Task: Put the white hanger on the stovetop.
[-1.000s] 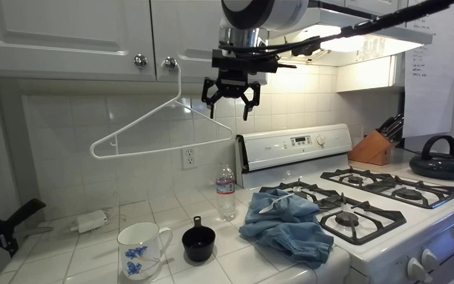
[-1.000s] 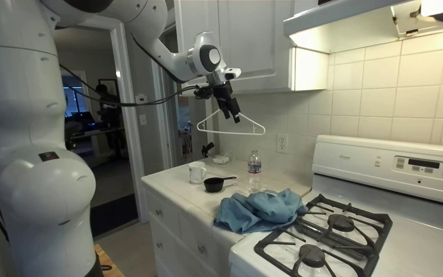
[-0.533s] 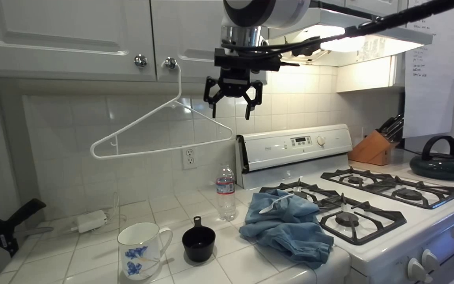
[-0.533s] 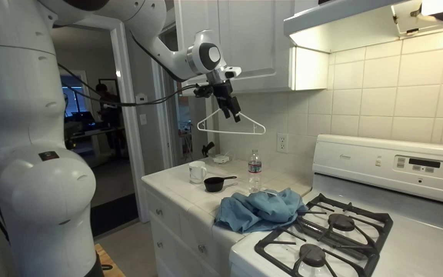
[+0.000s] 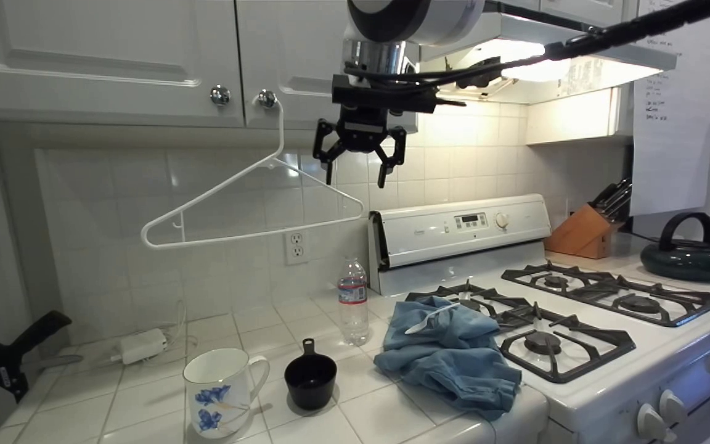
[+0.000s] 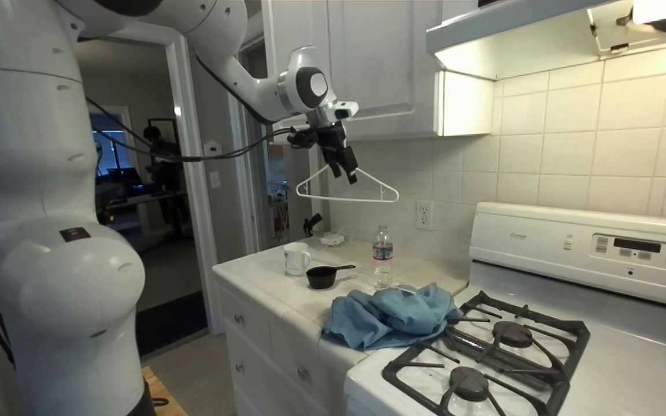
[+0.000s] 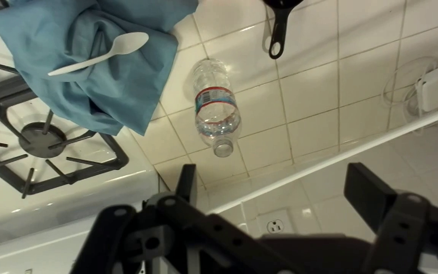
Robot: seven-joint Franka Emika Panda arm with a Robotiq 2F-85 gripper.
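White cabinets [image 5: 102,49] stand behind the claw [image 5: 355,179] and rise above it. The claw's two fingers [image 7: 369,198] are spread wide, with free space between them. The white tiled counter [image 5: 145,394] runs well below the claw. The white gas stovetop [image 6: 631,370], with black burner grates [image 6: 498,356], is also lower than the claw and to its right in both exterior views.

The white hanger [image 5: 262,233] dangles by its hook from a cabinet knob [image 5: 267,98], left of the claw in an exterior view, one end showing just under the fingertips. In the wrist view its long bar slants past the fingers; whether hanger and claw touch cannot be told.

A crumpled blue cloth [image 5: 447,364] lies below the claw, across the seam of counter and stovetop. Well apart from the claw, past the stovetop, are a wooden knife block [image 5: 583,233] and a dark, glossy kettle [image 5: 688,259]. A clear water bottle [image 5: 353,293] stands upright almost straight beneath the claw in an exterior view. A white mug [image 5: 216,394] with blue flowers stands below the claw and to its left in both exterior views, with a black measuring cup [image 5: 310,379] near it. A white spoon [image 7: 127,43] lies atop the cloth, below the claw.
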